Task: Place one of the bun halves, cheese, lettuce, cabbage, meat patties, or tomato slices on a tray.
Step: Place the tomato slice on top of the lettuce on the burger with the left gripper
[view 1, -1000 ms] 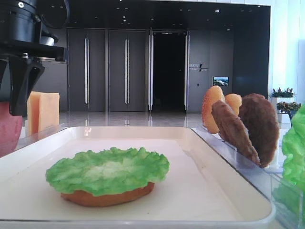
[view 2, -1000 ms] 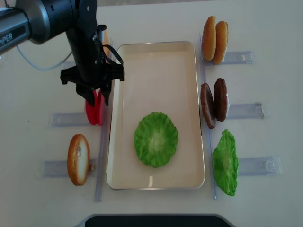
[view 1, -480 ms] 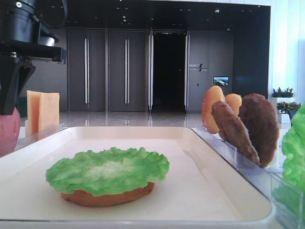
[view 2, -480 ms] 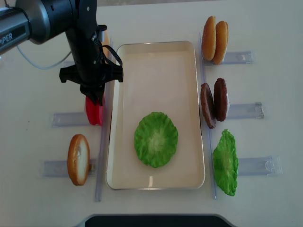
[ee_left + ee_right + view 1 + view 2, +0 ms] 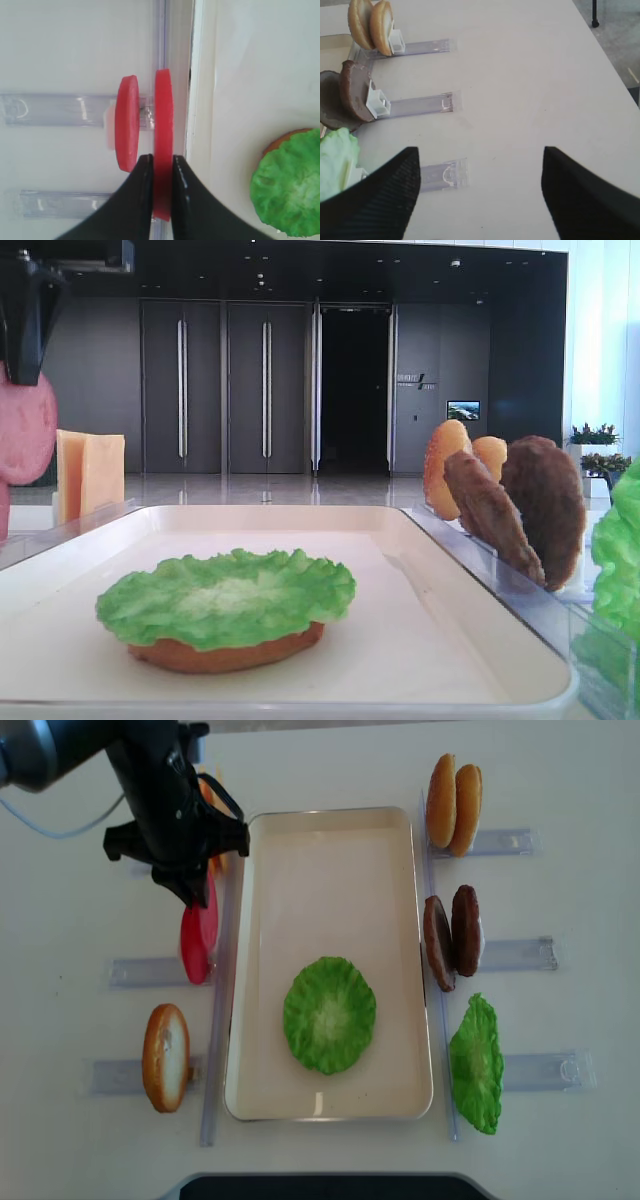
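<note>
Beside tray (image 5: 330, 830) rim, left claw (image 5: 159, 172) pinches tomato slice (image 5: 163, 130).

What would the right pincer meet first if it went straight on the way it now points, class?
The right pincer stands open over bare table. Straight ahead the way looks free: the clear holders and meat patties lie off to its left, though depth is unclear.

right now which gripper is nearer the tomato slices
Left. The left gripper is shut on one of the tomato slices, beside the tray. The right gripper is open over bare table beyond the holders.
</note>
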Controlling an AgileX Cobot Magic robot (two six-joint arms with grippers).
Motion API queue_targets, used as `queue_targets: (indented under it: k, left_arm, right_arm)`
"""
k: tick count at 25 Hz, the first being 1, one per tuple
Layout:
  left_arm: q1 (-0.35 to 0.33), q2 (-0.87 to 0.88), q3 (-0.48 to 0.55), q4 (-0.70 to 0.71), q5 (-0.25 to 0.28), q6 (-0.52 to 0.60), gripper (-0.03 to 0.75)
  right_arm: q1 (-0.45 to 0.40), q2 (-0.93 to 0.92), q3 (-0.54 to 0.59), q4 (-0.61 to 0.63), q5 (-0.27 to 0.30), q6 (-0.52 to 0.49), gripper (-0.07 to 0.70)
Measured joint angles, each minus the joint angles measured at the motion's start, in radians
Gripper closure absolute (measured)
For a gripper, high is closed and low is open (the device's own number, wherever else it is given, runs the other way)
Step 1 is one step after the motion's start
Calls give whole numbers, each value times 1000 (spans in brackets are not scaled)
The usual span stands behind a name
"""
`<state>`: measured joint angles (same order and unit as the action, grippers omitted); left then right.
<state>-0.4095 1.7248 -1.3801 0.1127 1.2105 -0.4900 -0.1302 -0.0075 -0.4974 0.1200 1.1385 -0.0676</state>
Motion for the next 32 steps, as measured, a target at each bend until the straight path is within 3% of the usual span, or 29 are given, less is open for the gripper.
queue_targets:
  k: [15, 25, 32]
  left_arm:
    - [0, -78, -6, -18, 7, 11, 656]
    - [0, -316, 230, -59, 8, 12, 655]
    - [0, -474, 335, -113, 12, 9, 655]
  right_arm:
    - [0, 0, 0, 0, 0, 0, 118]
    - [0, 0, 0, 0, 0, 0, 118]
    - [0, 0, 0, 0, 0, 0, 118]
